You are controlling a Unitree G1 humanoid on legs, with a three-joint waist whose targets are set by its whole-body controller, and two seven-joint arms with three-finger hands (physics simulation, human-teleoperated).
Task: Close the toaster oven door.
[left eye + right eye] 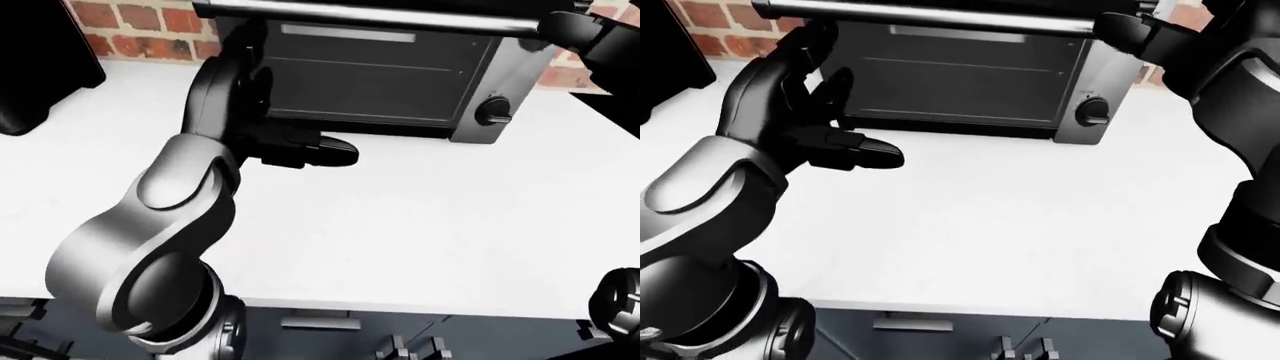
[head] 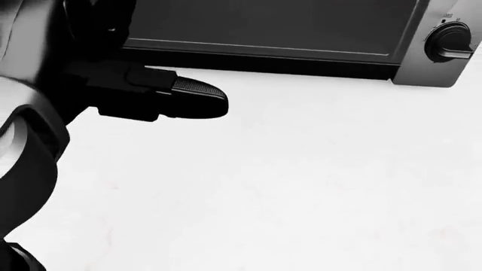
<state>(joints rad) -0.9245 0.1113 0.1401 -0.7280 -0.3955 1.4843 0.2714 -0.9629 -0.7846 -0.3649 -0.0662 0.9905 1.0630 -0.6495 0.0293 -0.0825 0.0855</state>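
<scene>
The dark toaster oven [image 1: 380, 82] stands at the top of the eye views on a white counter [image 1: 400, 225]. Its glass door is raised near upright, with the silver handle bar [image 1: 380, 16] across the top; I cannot tell whether it is fully shut. A black knob [image 1: 493, 112] is on the oven's right side. My left hand [image 1: 840, 112] is open, fingers spread, just before the door's left part, thumb [image 2: 192, 96] pointing right. My right hand [image 1: 1140, 34] is at the handle's right end, touching it, partly cut off by the view's top edge.
A black appliance [image 1: 35, 67] stands on the counter at the left. A red brick wall [image 1: 130, 30] runs behind. The counter's near edge and dark cabinet fronts with a drawer pull [image 1: 320, 324] show at the bottom.
</scene>
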